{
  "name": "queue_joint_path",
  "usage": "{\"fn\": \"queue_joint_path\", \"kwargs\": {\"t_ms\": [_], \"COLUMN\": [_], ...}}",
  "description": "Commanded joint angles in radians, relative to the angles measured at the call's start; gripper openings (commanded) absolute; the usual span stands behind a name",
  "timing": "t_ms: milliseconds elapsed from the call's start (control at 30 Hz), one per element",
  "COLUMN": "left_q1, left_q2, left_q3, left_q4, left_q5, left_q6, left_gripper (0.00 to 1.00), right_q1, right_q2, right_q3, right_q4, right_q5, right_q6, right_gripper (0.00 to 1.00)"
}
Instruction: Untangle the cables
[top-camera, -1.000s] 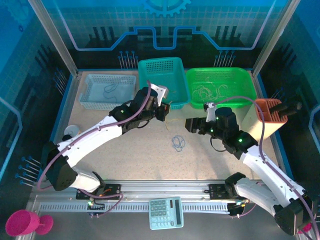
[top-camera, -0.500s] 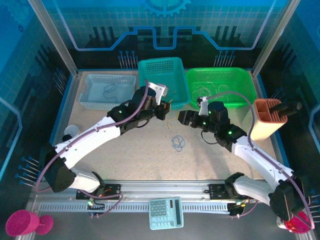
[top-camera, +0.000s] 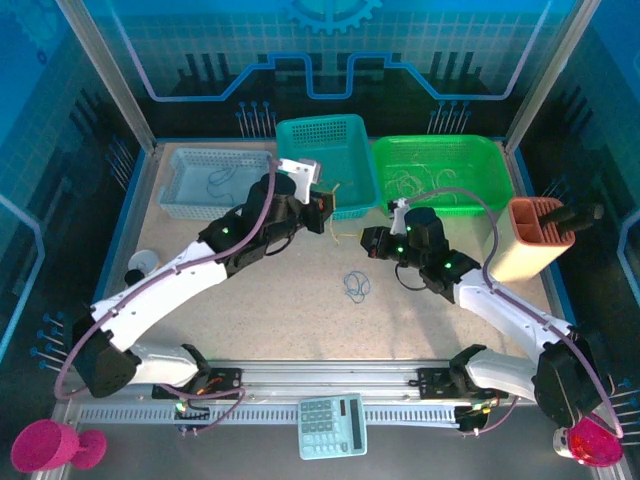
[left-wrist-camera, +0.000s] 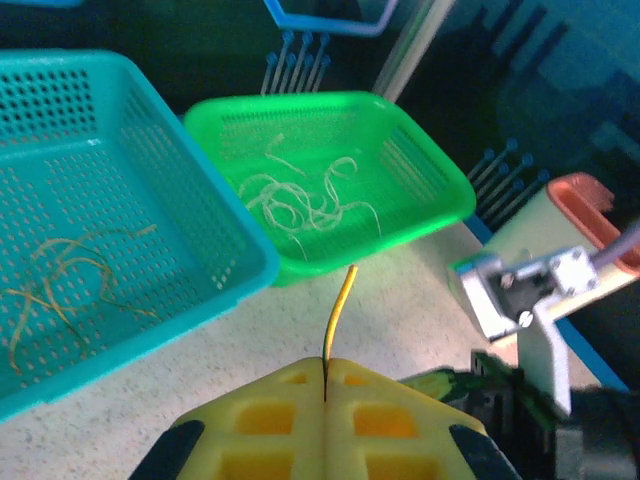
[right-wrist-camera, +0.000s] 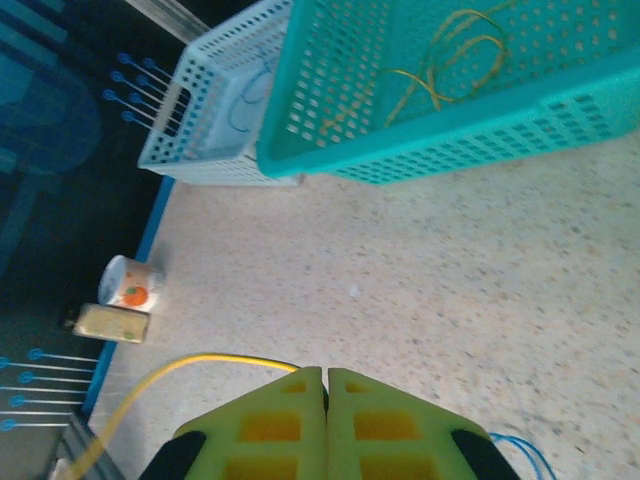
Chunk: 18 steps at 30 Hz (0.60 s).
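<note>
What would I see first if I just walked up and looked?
Both arms meet mid-table, the left gripper and right gripper each shut on a yellow cable. Behind them sit a teal basket holding yellow cables and a bright green basket holding white cables. A blue cable lies loose on the table in front.

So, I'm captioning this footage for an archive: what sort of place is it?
Probably a robotics lab test cell: a left arm and right arm bolted to a metal rail, metal posts and blue printed panels enclosing the table, and baskets holding sorted cables.
</note>
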Motion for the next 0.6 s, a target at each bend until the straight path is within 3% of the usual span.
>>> {"fn": "queue_joint_path", "kwargs": {"t_ms": [0, 200, 467, 567], "left_q1": [-0.003, 0.005, 0.020, 0.038], "left_q2": [-0.077, -0.105, -0.024, 0.031], "left_q3": [-0.045, -0.111, -0.095, -0.053], "left_q4": [0.134, 0.326, 0.501, 0.518], "left_q5": [-0.143, -0.256, -0.300, -0.278], "left_q6": [-0.017, -0.003, 0.084, 0.130], "left_gripper": [0.00, 0.00, 0.00, 0.00], "right_q1": [-0.011, -0.002, 0.029, 0.029], "right_q2": [-0.011, 0.015, 0.056, 0.067], "right_q3": [-0.051, -0.109, -0.107, -0.089], "right_q4": [0.008, 0.053, 0.089, 0.074], "right_q5": [0.065, 0.060, 0.019, 0.017], "right_q6": [-0.011, 0.014, 0.039, 0.034], "right_gripper": [0.00, 0.00, 0.00, 0.11]}}
